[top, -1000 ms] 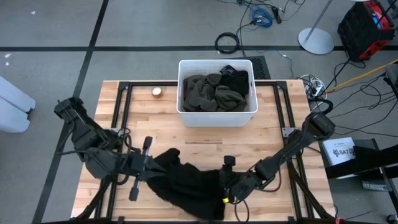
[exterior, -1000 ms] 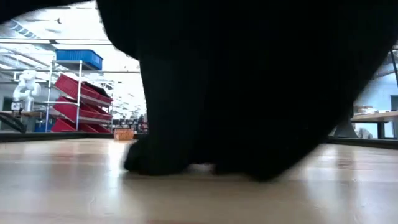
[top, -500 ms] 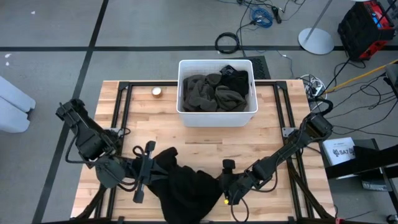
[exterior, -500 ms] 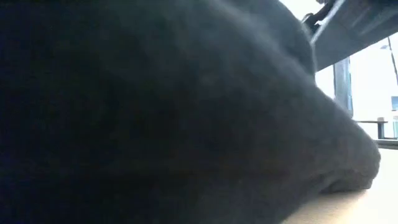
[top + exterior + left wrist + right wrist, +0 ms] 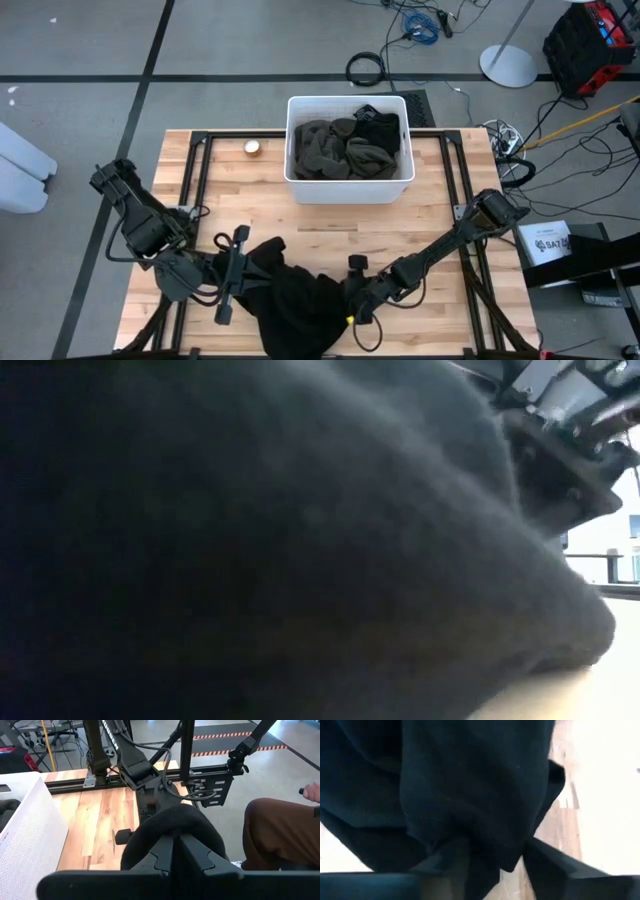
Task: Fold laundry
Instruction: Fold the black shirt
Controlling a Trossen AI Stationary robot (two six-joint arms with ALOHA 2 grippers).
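Observation:
A black garment (image 5: 298,302) hangs from my raised left gripper down to the table near its front edge, between my two grippers. It fills the low view (image 5: 250,540). My left gripper (image 5: 250,272) is shut on the garment's left part. My right gripper (image 5: 347,300) is closing on its right part. A white bin (image 5: 350,190) at the far middle holds dark olive-grey and black garments (image 5: 340,148). No pink, beige or navy cloth is in view. My left gripper pinches a fold of the black garment (image 5: 172,822) between its two fingers, coming level from the table's left. The cloth loops up over the fingertips, and the rest hangs down toward the table. My right gripper has a bunched fold of the garment's right part (image 5: 485,845) between its two fingers (image 5: 552,865), coming low from the table's right. Several layers hang slack in front of it. The garment's lower end rests on the table.
A small round object (image 5: 252,148) lies at the far left of the table. Black frame rails (image 5: 200,180) run along both sides of the wood top. A seated person's brown trouser leg (image 5: 280,830) shows beyond the table in the left wrist view.
My right gripper has gone down toward the table with the garment's right part. The garment, which was spread wide, is now gathered into a narrower bunch against the low camera. My left gripper has dropped slightly and keeps its hold.

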